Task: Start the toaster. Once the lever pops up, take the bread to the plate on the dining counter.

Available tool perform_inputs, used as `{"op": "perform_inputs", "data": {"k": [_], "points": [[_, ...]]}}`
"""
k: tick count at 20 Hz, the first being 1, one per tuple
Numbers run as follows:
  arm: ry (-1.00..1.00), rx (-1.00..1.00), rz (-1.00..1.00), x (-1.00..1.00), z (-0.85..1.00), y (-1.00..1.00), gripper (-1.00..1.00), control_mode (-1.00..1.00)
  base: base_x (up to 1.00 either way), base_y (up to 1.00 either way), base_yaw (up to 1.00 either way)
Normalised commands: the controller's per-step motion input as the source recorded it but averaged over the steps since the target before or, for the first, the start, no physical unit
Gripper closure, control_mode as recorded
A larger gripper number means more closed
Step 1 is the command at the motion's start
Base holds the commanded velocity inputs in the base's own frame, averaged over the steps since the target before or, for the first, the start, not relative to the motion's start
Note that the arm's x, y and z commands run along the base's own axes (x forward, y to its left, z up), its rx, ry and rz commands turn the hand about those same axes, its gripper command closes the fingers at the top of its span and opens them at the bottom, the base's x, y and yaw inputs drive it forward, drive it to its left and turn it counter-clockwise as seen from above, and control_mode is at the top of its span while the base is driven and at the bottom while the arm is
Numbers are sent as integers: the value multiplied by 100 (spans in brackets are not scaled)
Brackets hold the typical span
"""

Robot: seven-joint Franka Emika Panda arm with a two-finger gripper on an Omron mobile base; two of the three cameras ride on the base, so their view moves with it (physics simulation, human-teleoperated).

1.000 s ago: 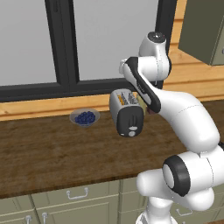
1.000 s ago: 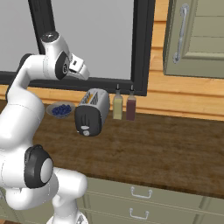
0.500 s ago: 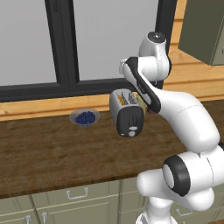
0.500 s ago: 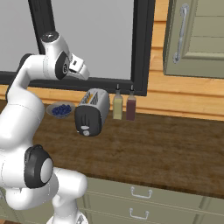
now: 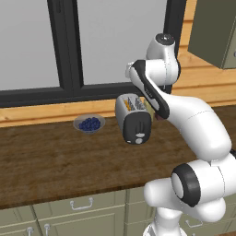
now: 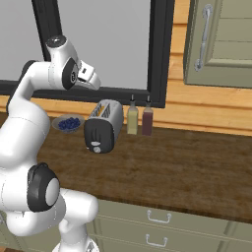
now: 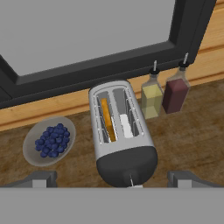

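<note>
**Poised above the toaster, lever already pressed**

My tool (image 7: 112, 178) hangs released, its two tips spread wide to either side of the toaster's (image 7: 121, 135) dark end, touching nothing. I judge I am held high like this to wait for the toaster to pop up the pressed lever (image 7: 131, 180), which shows as a thin pale-looking tab at the near edge of the black end panel; it sits at the bottom of its track.

The toaster stands on the wooden desk (image 5: 46, 161) below the window, its long axis running from the window wall out toward me, with the black panel end facing my base and turned slightly aside. The slots run along that same axis. The bread (image 7: 106, 119) stands on edge in one slot, its thin golden rim upward and its length along the slot; the other slot holds something pale I cannot identify.

A grey bowl of blueberries (image 7: 49, 141) sits on the desk just beside the toaster, and two bottles (image 7: 164, 92) stand near it on the other side against the wall, so waiting above the toaster keeps me apart from all of them.
</note>
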Motion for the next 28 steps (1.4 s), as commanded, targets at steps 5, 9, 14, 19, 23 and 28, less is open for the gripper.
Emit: {"op": "perform_inputs", "data": {"k": [5, 9, 14, 19, 23, 28], "points": [[0, 0, 0, 0, 0, 0, -100, -100, 0, 0, 0], [0, 0, 0, 0, 0, 0, -100, -100, 0, 0, 0], [0, 0, 0, 0, 0, 0, -100, -100, 0, 0, 0], [0, 0, 0, 0, 0, 0, -100, -100, 0, 0, 0], [0, 0, 0, 0, 0, 0, -100, -100, 0, 0, 0], [0, 0, 0, 0, 0, 0, -100, -100, 0, 0, 0]]}}
